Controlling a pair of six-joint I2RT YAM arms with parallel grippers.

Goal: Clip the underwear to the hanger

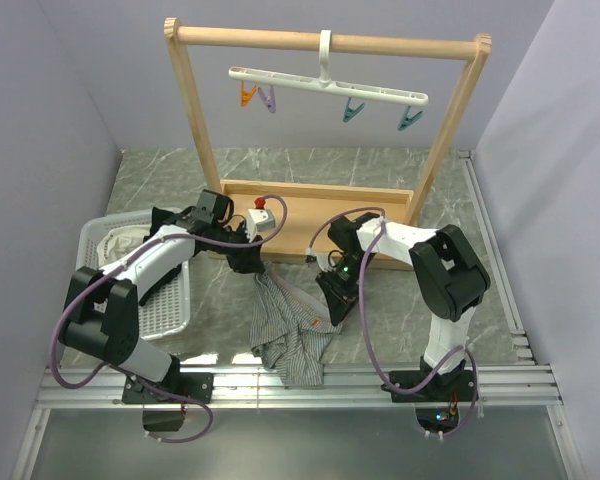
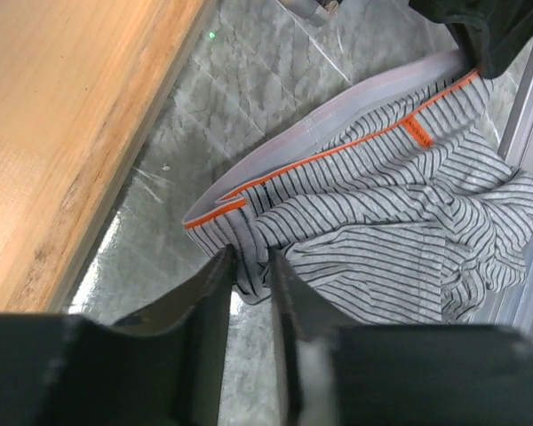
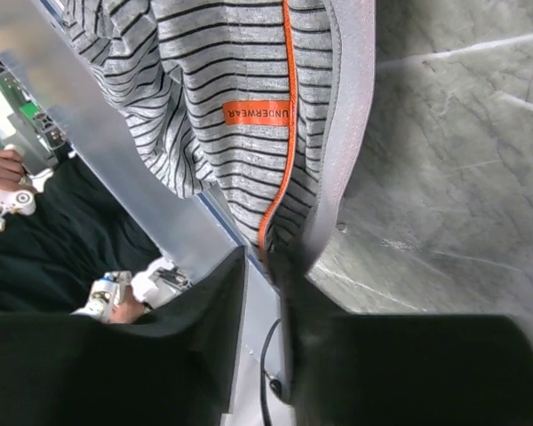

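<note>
The word "UNDERWEAR" is read on an orange tag (image 3: 258, 114) sewn beside the orange piping of the underwear (image 3: 204, 71). Grey cloth with fine dark stripes and a plain grey waistband (image 3: 346, 106) is seen. The garment is spread crumpled on the surface (image 1: 220, 310) between the arms. Its waistband is pinched by the left pincer (image 2: 249, 271) and by the right pincer (image 3: 262, 262). The hanger (image 1: 328, 85) is hung well apart, on the wooden frame (image 1: 195, 110).
</note>
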